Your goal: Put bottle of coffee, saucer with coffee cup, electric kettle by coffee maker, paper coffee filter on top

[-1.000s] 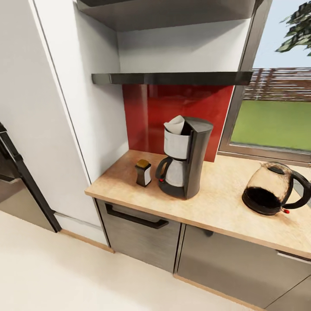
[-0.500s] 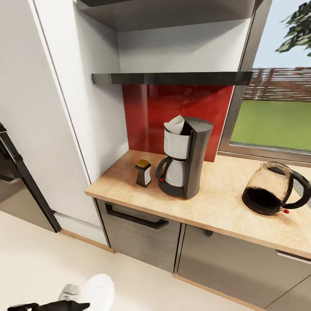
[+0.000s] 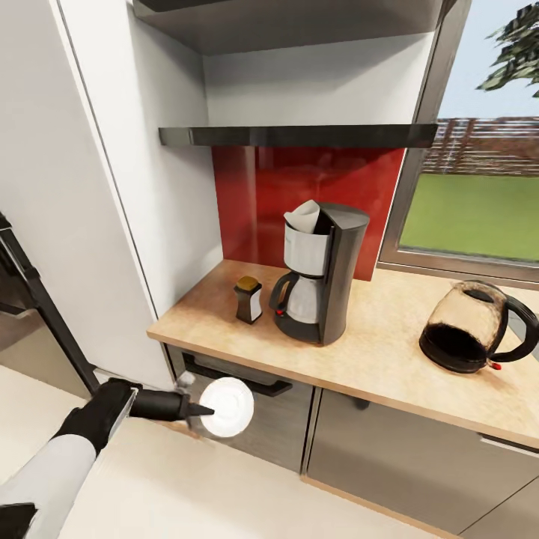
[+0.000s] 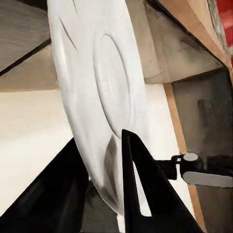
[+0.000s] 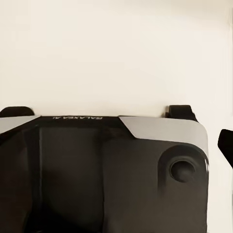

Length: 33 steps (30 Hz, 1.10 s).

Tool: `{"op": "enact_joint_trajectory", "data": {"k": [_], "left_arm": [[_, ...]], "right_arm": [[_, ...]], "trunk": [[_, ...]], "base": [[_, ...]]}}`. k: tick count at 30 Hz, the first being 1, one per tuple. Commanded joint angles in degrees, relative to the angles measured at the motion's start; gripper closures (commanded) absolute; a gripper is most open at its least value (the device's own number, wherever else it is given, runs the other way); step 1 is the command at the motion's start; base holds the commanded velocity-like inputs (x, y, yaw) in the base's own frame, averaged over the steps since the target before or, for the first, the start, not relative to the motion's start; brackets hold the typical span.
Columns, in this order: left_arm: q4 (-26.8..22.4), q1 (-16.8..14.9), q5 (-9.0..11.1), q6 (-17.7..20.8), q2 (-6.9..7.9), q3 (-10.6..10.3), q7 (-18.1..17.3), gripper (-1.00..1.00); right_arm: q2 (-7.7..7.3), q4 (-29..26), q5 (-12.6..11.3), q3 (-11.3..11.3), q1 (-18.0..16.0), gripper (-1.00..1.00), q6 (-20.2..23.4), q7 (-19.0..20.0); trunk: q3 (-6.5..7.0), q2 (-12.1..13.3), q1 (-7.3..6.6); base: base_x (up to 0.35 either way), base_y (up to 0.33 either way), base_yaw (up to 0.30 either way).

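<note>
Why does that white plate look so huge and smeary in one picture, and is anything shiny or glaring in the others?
Left wrist view: the saucer sits right at the lens between the black fingers, so it looms soft and stretched. Head view: the red backsplash carries pale reflections, the saucer glows nearly featureless white. Right wrist view: flat cream floor, no glare.

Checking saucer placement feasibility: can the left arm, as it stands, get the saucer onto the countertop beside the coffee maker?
Probably yes. The left gripper holds the saucer below the countertop edge, before the drawer front. Bare counter lies in front of the coffee maker and between it and the kettle; it must lift first.
</note>
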Motion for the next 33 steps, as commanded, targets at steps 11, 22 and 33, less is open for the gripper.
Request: {"op": "enact_joint_trajectory", "data": {"k": [11,22,33], "left_arm": [[-0.78,-8.74,-2.68,13.57,-8.36,-0.05,-0.51,1.0],[-1.38,-14.17,-2.66,16.73,-9.89,-5.32,-0.68,1.0],[-1.38,-15.22,-2.92,16.92,-7.65,6.4,6.21,1.0]], "right_arm": [[0.02,0.06,-0.58,0.47,-0.03,-1.0,-1.09,0.16],[-0.03,0.14,-0.58,0.43,0.03,-1.0,-1.09,0.19],[-0.44,0.21,-0.58,0.29,0.04,-1.0,-1.01,0.18]], "trunk": [[-0.08,-0.05,0.01],[-0.08,-0.05,0.01],[-0.08,-0.05,0.01]], "base": [[0.0,0.0,0.0],[0.0,0.0,0.0],[0.0,0.0,-0.015]]}}
